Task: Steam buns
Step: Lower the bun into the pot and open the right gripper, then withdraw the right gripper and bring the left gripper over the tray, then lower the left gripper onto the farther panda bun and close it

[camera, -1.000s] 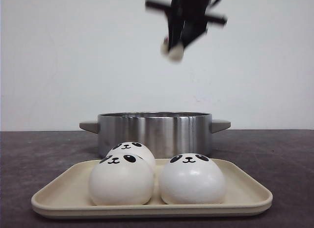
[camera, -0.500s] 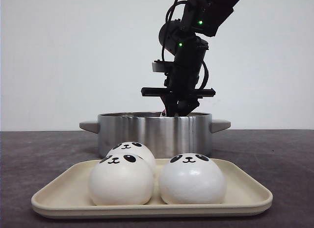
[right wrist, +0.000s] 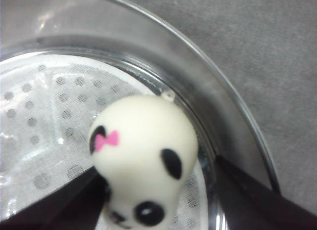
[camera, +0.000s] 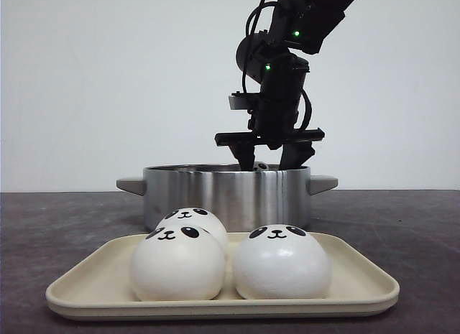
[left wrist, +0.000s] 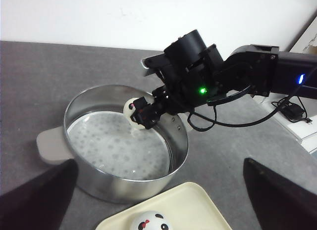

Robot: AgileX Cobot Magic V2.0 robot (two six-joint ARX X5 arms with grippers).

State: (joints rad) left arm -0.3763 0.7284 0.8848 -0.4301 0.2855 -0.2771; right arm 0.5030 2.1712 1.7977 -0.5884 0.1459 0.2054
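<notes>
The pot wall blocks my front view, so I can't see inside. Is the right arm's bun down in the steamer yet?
Observer: The left wrist view shows the bun low inside the pot, close to its wall, over the perforated liner. I cannot tell if it rests on the liner.
Operator: Are the fingers gripping it?
Observer: The right wrist view shows liner between the bun and one finger of the right gripper, so the fingers look open.
Operator: Anything else in the pot?
Observer: No other bun is inside.
</notes>
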